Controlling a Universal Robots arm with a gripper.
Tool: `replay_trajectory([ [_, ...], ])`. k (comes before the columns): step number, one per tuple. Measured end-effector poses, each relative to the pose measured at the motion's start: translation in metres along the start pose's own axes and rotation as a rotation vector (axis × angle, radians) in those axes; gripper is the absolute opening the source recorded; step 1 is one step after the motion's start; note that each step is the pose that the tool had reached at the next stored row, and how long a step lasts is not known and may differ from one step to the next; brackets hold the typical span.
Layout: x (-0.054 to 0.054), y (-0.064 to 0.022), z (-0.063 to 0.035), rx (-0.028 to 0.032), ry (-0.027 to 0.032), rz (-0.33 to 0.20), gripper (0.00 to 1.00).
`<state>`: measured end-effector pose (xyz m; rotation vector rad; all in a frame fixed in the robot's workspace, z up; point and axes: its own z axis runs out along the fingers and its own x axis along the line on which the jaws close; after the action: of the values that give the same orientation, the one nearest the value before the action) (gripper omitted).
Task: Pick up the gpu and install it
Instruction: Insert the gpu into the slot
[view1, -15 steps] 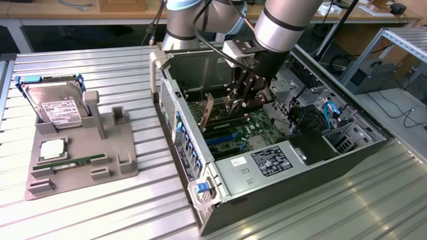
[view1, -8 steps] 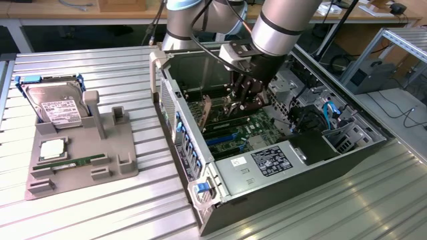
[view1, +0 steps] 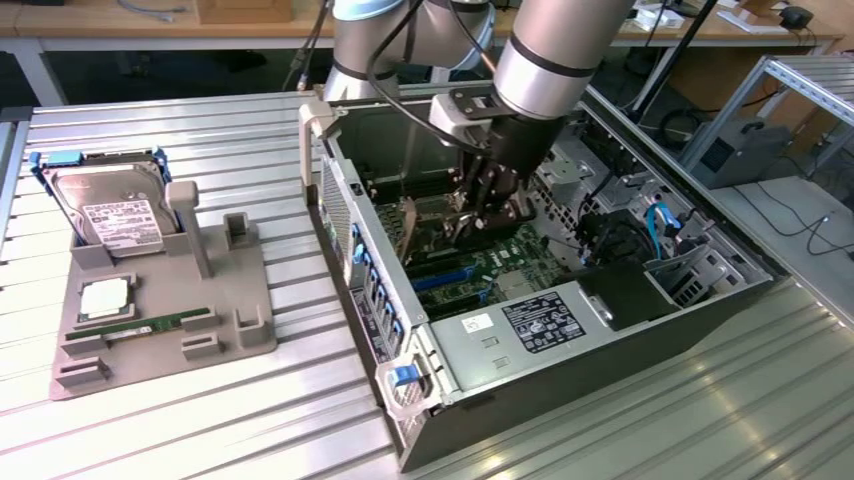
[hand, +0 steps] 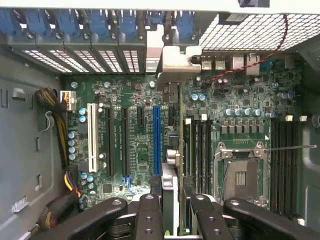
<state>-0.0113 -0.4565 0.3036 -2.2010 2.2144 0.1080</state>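
Gpu (hand: 171, 170) edge-on in hand (hand: 173, 212) — bracket (hand: 176, 60) toward slot covers (hand: 115, 57).

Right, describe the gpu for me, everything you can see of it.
The gpu is seen edge-on in the wrist view: a thin dark card with a silver metal bracket at one end. It stands on edge over the green motherboard, bracket toward the case's rear slot covers. The gripper clamps it between black fingers. Whether it sits in a slot cannot be told.
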Motion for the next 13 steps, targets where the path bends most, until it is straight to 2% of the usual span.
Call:
replay_trajectory([
  [4, 0.003, 0.0027, 0.0011, 0.0, 0.0, 0.001, 0.27],
  [5, 0.011, 0.0084, 0.0039, 0.0001, -0.0001, 0.001, 0.27],
  [10, 0.014, 0.0168, 0.008, 0.0001, 0.0, 0.002, 0.27],
  [13, 0.014, 0.0173, 0.012, 0.0002, 0.0, 0.004, 0.27],
])
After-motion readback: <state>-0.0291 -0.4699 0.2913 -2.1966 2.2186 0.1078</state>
